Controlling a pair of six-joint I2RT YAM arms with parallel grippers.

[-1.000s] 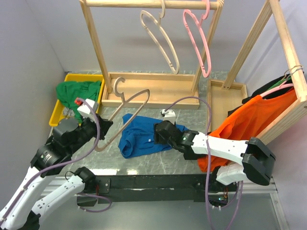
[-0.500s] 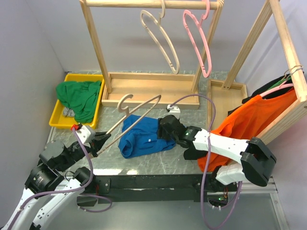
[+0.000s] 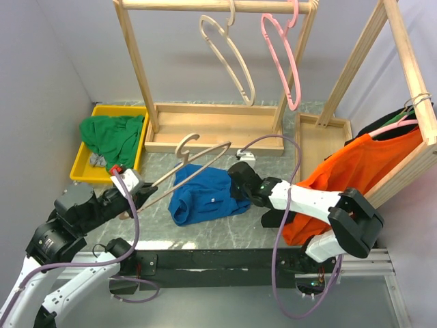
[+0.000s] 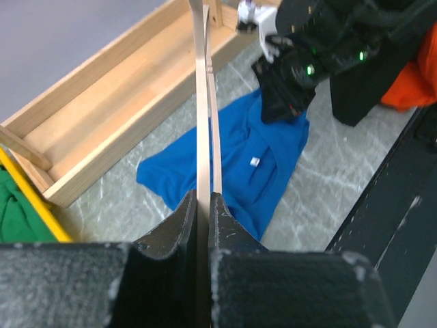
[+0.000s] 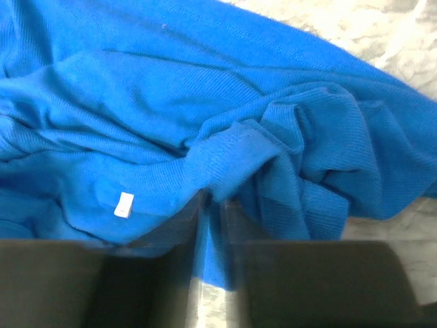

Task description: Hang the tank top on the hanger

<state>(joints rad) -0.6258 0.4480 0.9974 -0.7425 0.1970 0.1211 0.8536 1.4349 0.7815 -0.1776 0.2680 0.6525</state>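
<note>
The royal-blue tank top (image 3: 203,196) lies crumpled on the marble table, its small white label (image 5: 123,205) facing up. My right gripper (image 3: 238,187) is at its right edge, shut on a fold of the blue fabric (image 5: 225,154), which is pinched between the jaws (image 5: 212,205). My left gripper (image 3: 134,199) is shut on one end of the pale beige hanger (image 3: 191,167). The hanger slants up over the tank top's left side, hook (image 3: 186,144) toward the rack. In the left wrist view the hanger (image 4: 204,102) runs straight out from my left gripper (image 4: 203,199) above the tank top (image 4: 239,147).
A yellow bin (image 3: 83,162) at the left holds a green garment (image 3: 113,137). The wooden rack (image 3: 205,130) behind carries a second beige hanger (image 3: 229,58) and a pink hanger (image 3: 283,58). An orange shirt (image 3: 351,174) hangs from the right-hand frame (image 3: 410,75).
My right gripper has moved to the tank top's right edge and closed on its fabric. My left arm has pulled back, and turned the hanger a little to the right.
</note>
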